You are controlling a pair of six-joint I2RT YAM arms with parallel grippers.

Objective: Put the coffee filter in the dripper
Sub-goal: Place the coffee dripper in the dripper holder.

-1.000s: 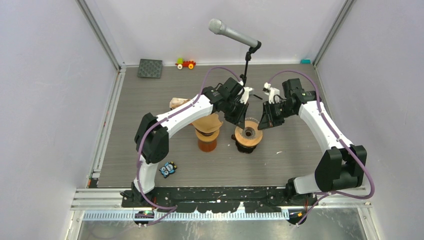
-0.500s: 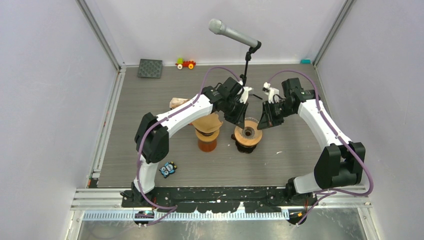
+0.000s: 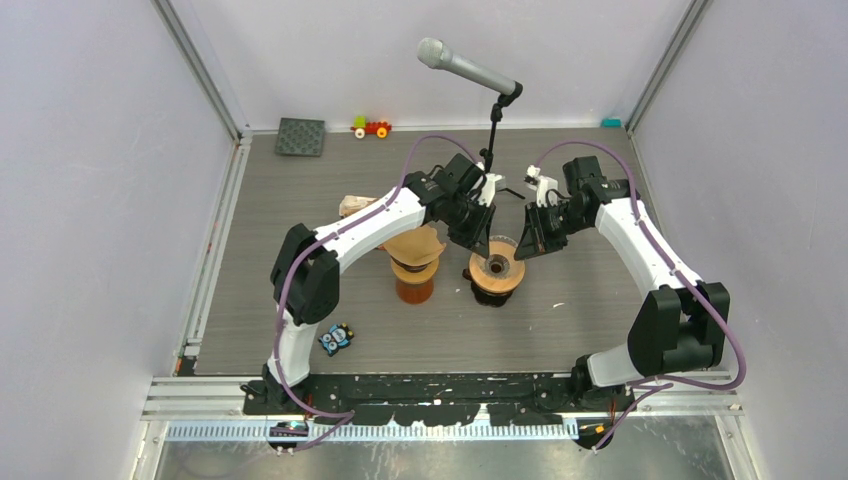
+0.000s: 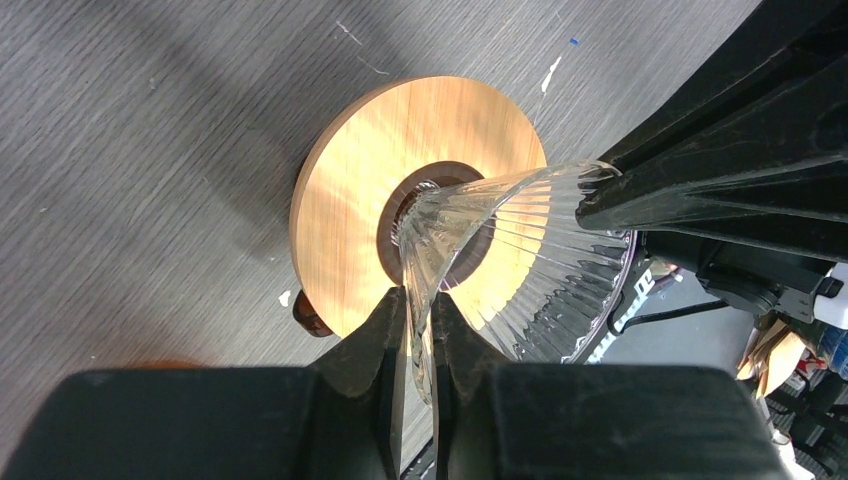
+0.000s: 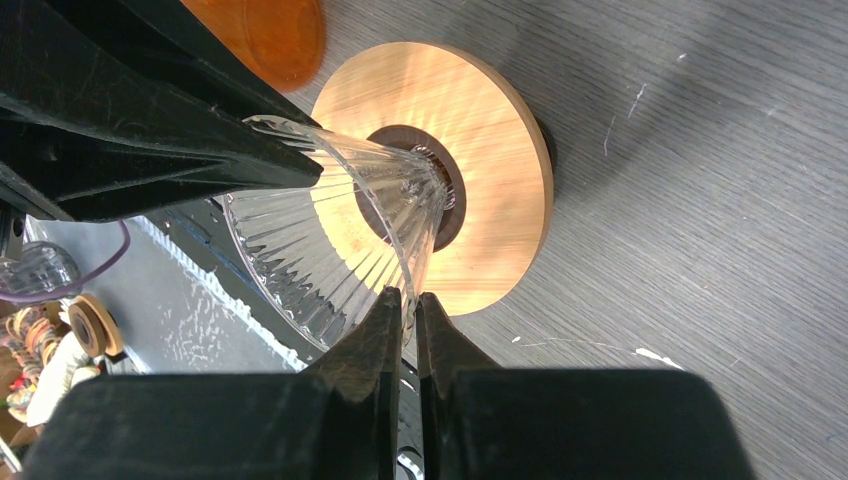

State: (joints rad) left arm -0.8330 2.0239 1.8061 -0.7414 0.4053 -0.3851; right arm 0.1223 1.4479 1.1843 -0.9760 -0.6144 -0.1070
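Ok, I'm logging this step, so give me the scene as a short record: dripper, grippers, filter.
glass cone: clear, ribbed, narrow end at the dark centre of the wooden disc
left gripper: shut on the glass cone's rim
right gripper: shut on the rim, opposite side
filter: none visible inside the glass cone
second stand: beside the disc, under the left arm, partly hidden
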